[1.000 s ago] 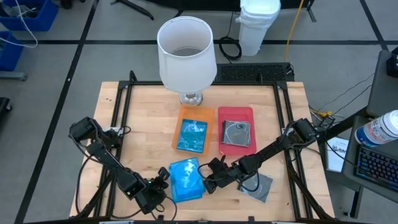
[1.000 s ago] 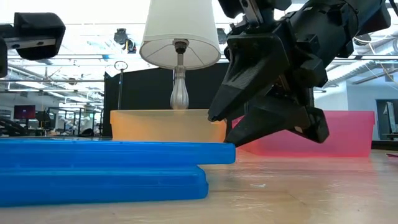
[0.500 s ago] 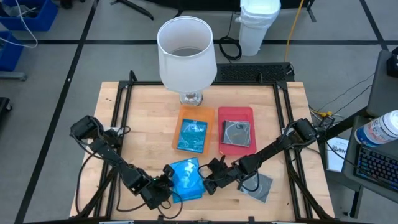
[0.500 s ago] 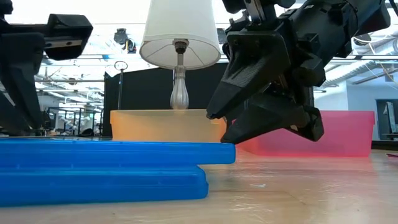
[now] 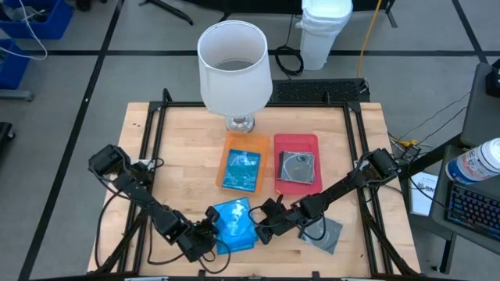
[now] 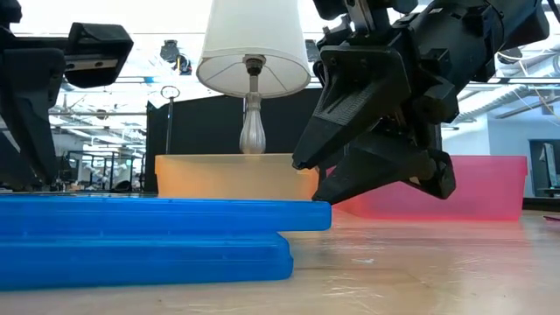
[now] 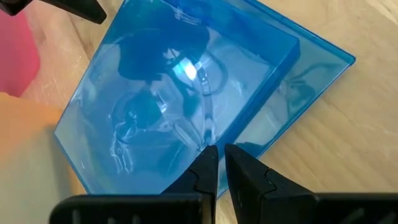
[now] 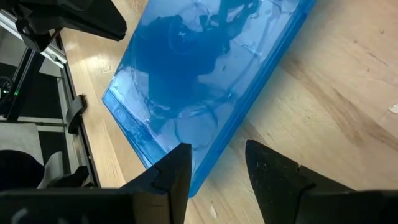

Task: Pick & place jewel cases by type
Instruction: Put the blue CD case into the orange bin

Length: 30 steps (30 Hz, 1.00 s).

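Two translucent blue jewel cases lie stacked askew near the table's near edge, the upper one flat on the lower one. My left gripper is shut, its tips over the stack's left edge. My right gripper is open at the stack's right edge, its fingers slanting down just above the upper case's end. A third blue case lies in the orange tray. A clear case with a silvery disc lies in the red tray. My left gripper's shut fingertips come slanting down from the table's left at the upper blue case's left edge. Whether they touch it, I cannot tell.
A dark grey case lies flat on the table under my right arm. A white-shaded lamp stands at the far edge behind the trays. Bare wood shows on the left half and far right of the table.
My left gripper has moved toward the table's right, up to the left edge of the blue stack, and then held there. The right gripper and the cases have stayed where they were.
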Available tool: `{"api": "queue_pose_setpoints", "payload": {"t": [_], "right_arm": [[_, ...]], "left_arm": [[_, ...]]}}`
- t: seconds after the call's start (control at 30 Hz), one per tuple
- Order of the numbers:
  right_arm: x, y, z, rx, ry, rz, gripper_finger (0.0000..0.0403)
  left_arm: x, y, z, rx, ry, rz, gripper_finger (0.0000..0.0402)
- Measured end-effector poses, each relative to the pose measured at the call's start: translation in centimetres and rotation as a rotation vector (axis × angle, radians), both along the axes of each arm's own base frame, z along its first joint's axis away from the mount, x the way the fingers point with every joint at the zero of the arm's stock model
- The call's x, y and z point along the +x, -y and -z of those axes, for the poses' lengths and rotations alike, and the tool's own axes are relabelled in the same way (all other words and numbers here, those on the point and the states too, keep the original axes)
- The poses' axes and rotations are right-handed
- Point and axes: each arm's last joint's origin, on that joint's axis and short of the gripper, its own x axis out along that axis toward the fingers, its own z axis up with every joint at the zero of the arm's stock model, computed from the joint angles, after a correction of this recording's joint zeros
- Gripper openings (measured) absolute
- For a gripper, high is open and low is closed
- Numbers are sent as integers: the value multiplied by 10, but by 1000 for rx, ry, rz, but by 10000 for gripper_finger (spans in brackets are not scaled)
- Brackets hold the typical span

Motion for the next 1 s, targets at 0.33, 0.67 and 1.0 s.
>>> {"api": "queue_pose_setpoints", "payload": {"t": [0.33, 0.67, 1.0], "right_arm": [[2, 6, 0, -15, -3, -11, 141], [2, 5, 2, 37, -29, -48, 141], [11, -1, 20, 117, 3, -72, 141]], "left_arm": [[9, 4, 22, 31, -6, 26, 40], [12, 1, 23, 34, 4, 3, 39], [15, 2, 22, 6, 23, 5, 39]]}}
